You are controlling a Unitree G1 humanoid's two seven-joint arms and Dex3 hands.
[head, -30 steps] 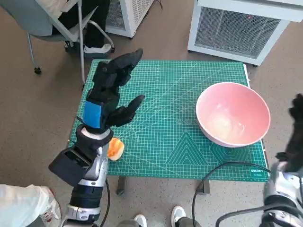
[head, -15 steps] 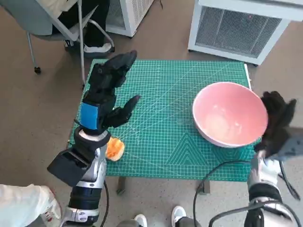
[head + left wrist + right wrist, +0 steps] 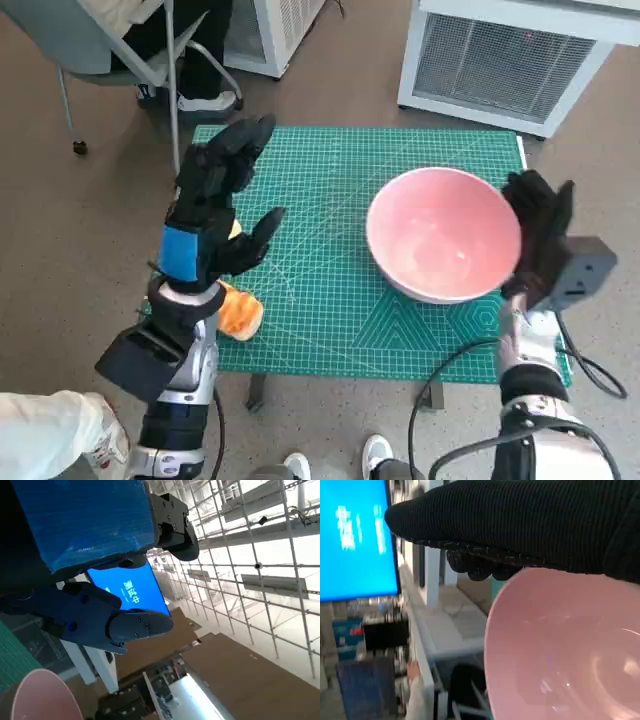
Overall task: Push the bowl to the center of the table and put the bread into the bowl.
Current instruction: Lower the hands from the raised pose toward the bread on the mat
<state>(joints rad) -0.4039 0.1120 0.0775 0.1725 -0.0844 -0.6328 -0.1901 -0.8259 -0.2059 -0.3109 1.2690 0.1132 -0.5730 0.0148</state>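
The pink bowl point(image 3: 443, 233) stands on the green cutting mat point(image 3: 340, 190), right of the mat's middle; part of the bowl point(image 3: 565, 650) fills the right wrist view, and its rim point(image 3: 42, 700) shows in the left wrist view. My gloved right hand point(image 3: 538, 238) presses flat against the bowl's right side, fingers up. The orange bread point(image 3: 238, 312) lies at the mat's front left corner, partly hidden by my left wrist. My left hand point(image 3: 215, 205) hovers above the mat's left side, fingers spread, holding nothing.
A white cabinet with a mesh front point(image 3: 505, 60) stands behind the table. A chair point(image 3: 110, 55) and a person's legs and shoe point(image 3: 205, 100) are at the back left. Black cables point(image 3: 450, 365) hang by the table's front right.
My right hand came in from the right, met the bowl and pushed it leftward toward the mat's middle. My left hand drifted slightly left; the bread stayed put.
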